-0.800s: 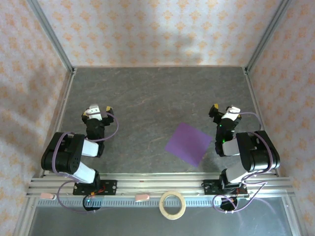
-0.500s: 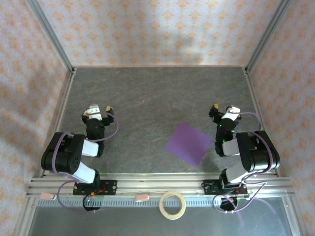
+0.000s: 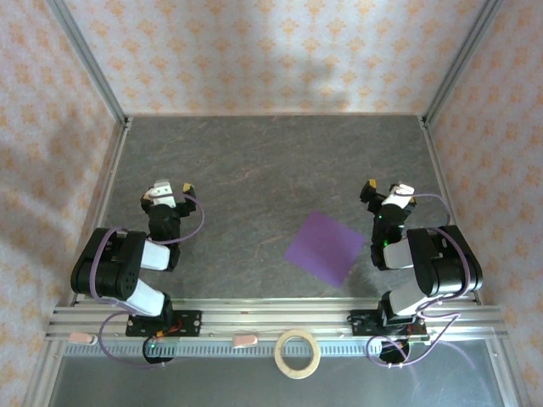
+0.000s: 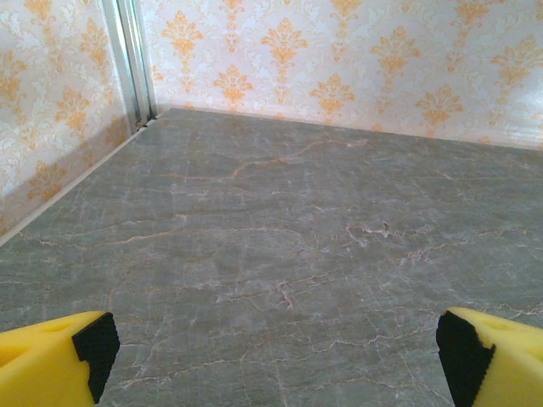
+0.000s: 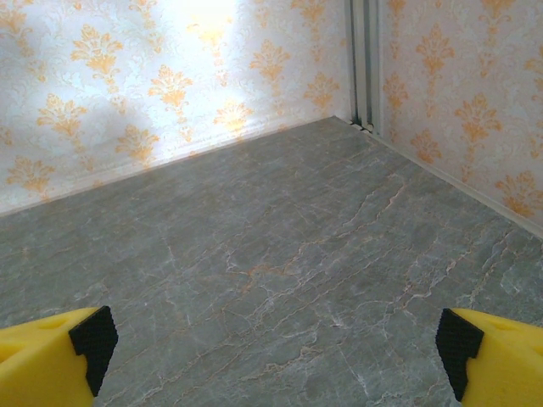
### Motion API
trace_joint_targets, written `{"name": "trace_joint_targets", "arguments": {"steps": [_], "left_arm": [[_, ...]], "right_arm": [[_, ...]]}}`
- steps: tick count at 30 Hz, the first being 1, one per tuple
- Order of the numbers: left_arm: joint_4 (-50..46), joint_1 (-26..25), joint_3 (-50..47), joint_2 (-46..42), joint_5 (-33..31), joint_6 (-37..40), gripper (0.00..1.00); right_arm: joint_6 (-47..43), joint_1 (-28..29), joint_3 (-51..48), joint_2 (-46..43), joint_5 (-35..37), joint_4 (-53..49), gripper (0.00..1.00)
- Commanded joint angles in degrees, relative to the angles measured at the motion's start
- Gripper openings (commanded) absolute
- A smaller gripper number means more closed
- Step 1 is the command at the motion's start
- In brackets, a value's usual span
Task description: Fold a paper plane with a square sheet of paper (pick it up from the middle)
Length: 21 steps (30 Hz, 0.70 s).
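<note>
Nothing of the folding is done yet, as far as the views show. On the left, the left pincer [image 3: 170, 190] hangs low over bare worktop [image 3: 254, 161], its jaws spread wide with nothing between them, well apart from the paper. Toward the middle, a tan tape ring [image 3: 298, 353] lies at the near edge in front of the arm bases, off the grey surface. Right of centre, the square sheet of paper [image 3: 325, 247] lies flat on the worktop, turned like a diamond, with no crease that I can make out and no corner lifted. Near its right corner, a little farther back, sits the right pincer [image 3: 386, 193], also spread wide and empty, facing the far side of the worktop rather than the sheet. So the whole job remains, in my judgement: reaching the sheet's middle, lifting it, and making every fold that the task calls for.
</note>
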Motion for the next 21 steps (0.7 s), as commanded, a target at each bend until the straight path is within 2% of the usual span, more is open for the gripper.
{"name": "trace_joint_targets", "arguments": {"steps": [1, 10, 13, 16, 18, 21], "left_arm": [[1.9, 0.3, 0.8, -0.3, -0.8, -0.7, 1.00], [2.4, 0.3, 0.5, -0.5, 0.1, -0.4, 0.99], [3.2, 0.2, -1.4, -3.3, -0.5, -0.6, 0.99], [0.3, 0.2, -2.1, -8.2, -1.8, -1.3, 0.99], [-10.3, 0.2, 0.6, -13.7, -3.7, -4.0, 0.99], [-25.1, 0.3, 5.0, -20.3, -4.5, -10.1, 0.99]], "right_arm": [[-0.9, -0.4, -0.7, 0.1, 0.3, 2.3, 1.00], [-1.3, -0.4, -1.0, -0.3, -0.1, 2.5, 1.00], [-2.3, -0.2, -1.9, -3.9, -1.6, 1.1, 0.99], [0.1, -0.2, 1.2, -11.0, 2.9, -11.9, 1.00], [2.9, -0.2, 4.1, -15.8, 6.3, -24.7, 1.00], [10.1, -0.2, 5.7, -23.6, 7.0, -37.1, 1.00]]}}
